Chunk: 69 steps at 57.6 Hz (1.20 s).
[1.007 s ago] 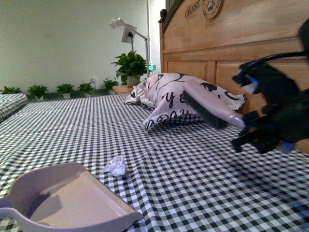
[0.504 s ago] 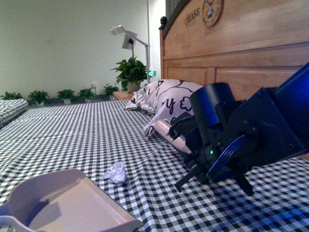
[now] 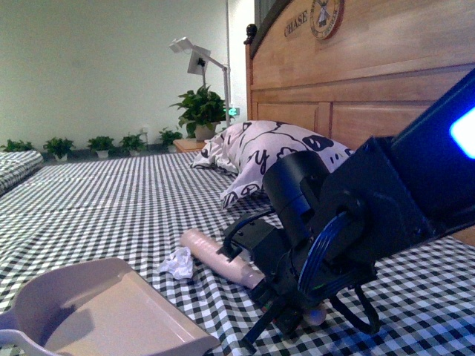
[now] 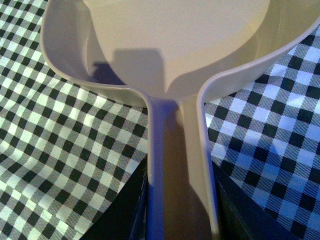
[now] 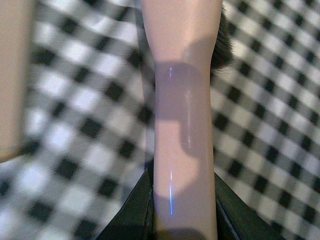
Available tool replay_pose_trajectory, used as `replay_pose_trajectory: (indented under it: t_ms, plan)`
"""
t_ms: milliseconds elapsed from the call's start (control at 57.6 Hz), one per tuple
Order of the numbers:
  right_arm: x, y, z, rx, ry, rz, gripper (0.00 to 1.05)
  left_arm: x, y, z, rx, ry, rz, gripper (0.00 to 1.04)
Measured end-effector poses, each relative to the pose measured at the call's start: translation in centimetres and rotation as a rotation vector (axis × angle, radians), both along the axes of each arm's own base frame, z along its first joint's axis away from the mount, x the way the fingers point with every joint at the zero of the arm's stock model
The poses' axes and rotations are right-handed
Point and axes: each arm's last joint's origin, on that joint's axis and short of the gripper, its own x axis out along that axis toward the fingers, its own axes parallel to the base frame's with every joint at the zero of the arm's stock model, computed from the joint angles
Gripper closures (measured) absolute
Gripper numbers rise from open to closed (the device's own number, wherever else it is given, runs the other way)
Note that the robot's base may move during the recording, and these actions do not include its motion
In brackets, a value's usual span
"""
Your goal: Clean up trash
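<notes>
Moved: right arm has swung lower and nearer since a second ago, carrying the brush [image 3: 223,256] down onto the bed beside the paper.
Trash: small crumpled white wad [image 3: 177,262] on the checked bedcover [image 3: 111,200], just beyond the dustpan's far edge, brush tip just right of it.
Right hand: [image 5: 182,220] closed around the pale brush handle; dark bristles show at the handle's far side.
Left hand: [image 4: 180,210] clamped on the dustpan handle, dark fingers [image 4: 125,210] either side.
Dustpan: [image 3: 96,304] mauve, near left, mouth facing the wad.
Background: patterned pillow [image 3: 260,152] against the wooden headboard [image 3: 371,81].
</notes>
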Motion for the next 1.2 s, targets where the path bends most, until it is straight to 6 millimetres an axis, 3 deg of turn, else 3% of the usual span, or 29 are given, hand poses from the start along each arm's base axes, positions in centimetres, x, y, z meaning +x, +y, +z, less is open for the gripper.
replay_pose_trajectory:
  t_ms: [208,417,677,781,990,1198]
  plan:
    - [-1.5,-2.2,2.3,0.062,0.103,0.147,0.84,0.0,0.0,0.0,0.000,0.000,0.000,0.76]
    - [-0.4,-5.7,4.3,0.119,0.059,0.077,0.84,0.0,0.0,0.0,0.000,0.000,0.000,0.76]
    - [1.1,-8.6,6.2,0.250,-0.088,-0.072,0.84,0.0,0.0,-0.2,-0.029,-0.038,0.008,0.76]
    - [1.1,-11.7,7.6,0.318,-0.107,-0.144,0.84,0.3,0.7,-0.8,-0.122,-0.201,0.140,0.76]
    - [0.6,-17.6,10.8,0.456,-0.157,-0.272,0.84,0.9,3.7,1.8,-0.203,-0.437,0.456,0.76]
    - [-2.0,-20.4,14.3,0.614,-0.202,-0.292,0.84,0.1,4.6,5.0,-0.232,-0.642,0.668,0.76]
